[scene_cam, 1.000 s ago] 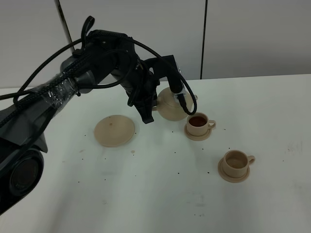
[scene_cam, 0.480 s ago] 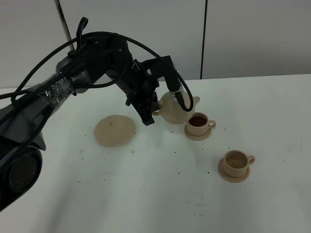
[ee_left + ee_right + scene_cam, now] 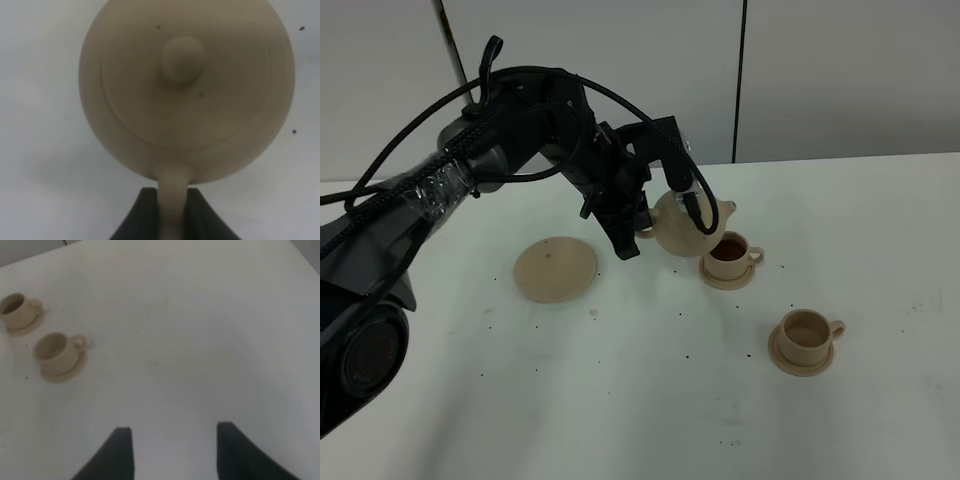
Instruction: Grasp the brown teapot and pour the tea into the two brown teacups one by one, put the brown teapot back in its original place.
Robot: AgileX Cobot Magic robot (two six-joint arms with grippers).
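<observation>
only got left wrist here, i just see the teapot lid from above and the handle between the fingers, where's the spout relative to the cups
Observer: The brown teapot is held off the table, with its spout just above the far teacup. No stream is visible.
Operator: is there tea in that cup
Observer: Yes, dark tea shows inside it.
Operator: and the other cup
Observer: The near teacup looks empty. Its inside is pale, and it stands apart from the teapot, closer to the camera.
</observation>
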